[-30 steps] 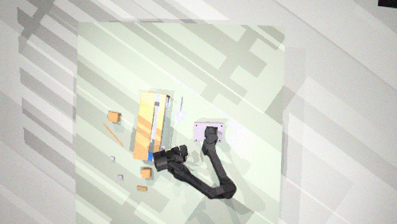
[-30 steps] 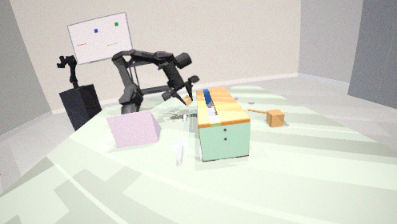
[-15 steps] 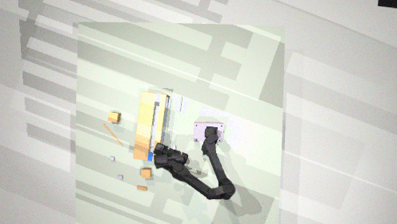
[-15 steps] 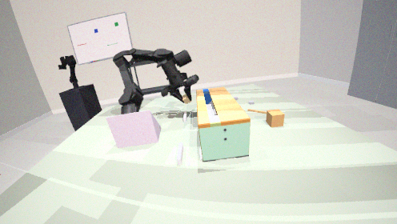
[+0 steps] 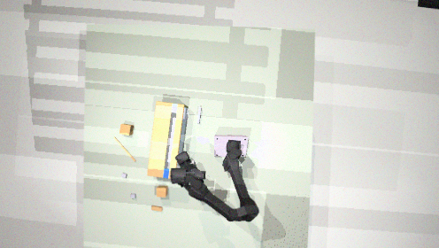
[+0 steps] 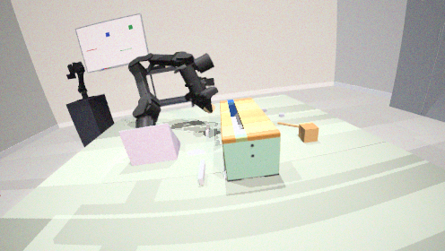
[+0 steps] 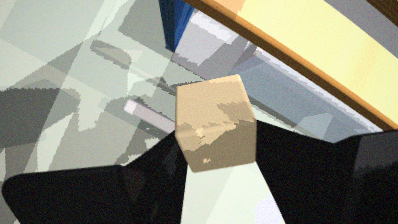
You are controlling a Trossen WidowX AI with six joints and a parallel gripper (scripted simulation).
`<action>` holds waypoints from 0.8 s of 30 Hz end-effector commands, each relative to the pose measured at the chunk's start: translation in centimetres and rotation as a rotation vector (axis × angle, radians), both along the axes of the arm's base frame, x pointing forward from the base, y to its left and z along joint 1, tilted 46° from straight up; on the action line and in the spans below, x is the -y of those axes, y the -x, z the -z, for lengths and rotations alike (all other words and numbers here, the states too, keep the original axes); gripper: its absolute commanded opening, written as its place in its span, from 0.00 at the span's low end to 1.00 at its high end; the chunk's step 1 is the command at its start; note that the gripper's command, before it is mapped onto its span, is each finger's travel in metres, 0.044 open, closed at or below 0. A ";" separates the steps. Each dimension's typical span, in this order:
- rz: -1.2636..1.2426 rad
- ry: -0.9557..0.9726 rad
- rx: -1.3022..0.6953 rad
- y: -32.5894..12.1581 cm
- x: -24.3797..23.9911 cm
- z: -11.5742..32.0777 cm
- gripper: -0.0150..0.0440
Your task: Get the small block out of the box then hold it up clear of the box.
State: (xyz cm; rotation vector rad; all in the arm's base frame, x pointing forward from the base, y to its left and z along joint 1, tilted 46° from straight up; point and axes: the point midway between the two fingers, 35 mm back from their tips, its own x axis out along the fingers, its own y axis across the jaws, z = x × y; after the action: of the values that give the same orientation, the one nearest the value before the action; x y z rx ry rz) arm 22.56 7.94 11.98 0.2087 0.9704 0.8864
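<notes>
The small tan block is between the fingertips of my gripper, which is shut on it. In the exterior view the block is above the table, at about the height of the box top, beside the clear-fronted box. The box stands upright with its yellow-orange top and green end. A narrow gap shows between block and box in the exterior view. The blue piece is at the box end near my gripper. The arm hides the fingertips in the top view.
A pale bar lies on the table in front of the box. A lilac block stands at my arm's base. Orange cubes, a thin stick and small grey cubes lie around the box.
</notes>
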 end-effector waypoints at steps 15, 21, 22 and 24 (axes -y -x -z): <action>0.457 -0.242 -0.567 0.3 1.0 -0.9 0.25; 0.604 -0.321 -0.757 0.3 1.4 -1.3 0.25; 0.628 -0.334 -0.789 0.3 1.4 -1.3 0.25; 0.676 -0.360 -0.853 0.4 1.5 -1.4 0.25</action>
State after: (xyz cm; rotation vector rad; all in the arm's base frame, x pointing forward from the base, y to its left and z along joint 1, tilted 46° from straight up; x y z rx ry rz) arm 22.18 6.56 13.12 1.0980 1.3446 0.3800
